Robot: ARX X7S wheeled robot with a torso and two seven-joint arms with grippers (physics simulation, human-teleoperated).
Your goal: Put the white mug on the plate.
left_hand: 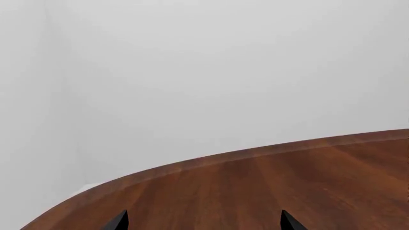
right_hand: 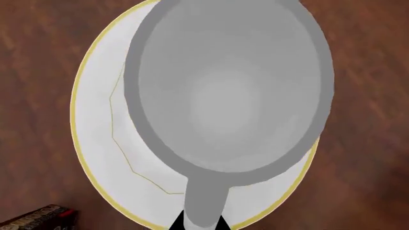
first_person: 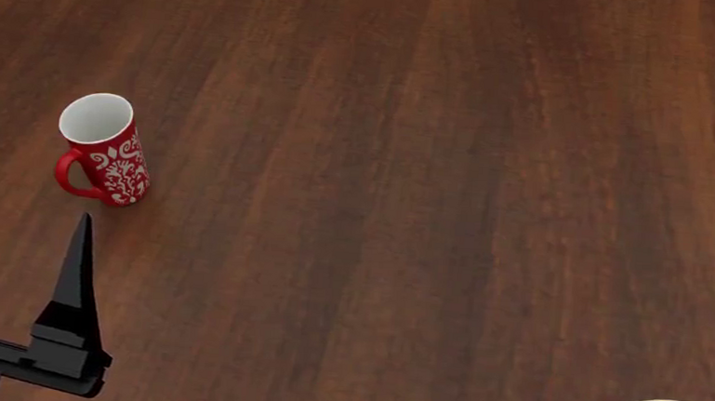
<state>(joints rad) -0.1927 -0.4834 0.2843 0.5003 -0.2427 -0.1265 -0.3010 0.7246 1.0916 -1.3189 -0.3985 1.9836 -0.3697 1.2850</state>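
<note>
Holding: right gripper (right_hand: 197,224) clamps the white mug (right_hand: 227,91) by its handle, above the plate (right_hand: 105,143).
Left gripper (left_hand: 203,221): spread apart over the table (left_hand: 307,187).
Red mug (first_person: 102,150): upright.

The counter (first_person: 459,169) looks like dark reddish-brown wood with long grain streaks and a smooth, faintly satin finish; its edge shows a paler band. The red mug (first_person: 106,152) looks like glazed ceramic, white inside. The white mug (right_hand: 230,91) appears smooth and evenly pale. The plate (right_hand: 102,143) is smooth white with a thin golden rim. The left pincer (left_hand: 204,221) has matt black fingers.
</note>
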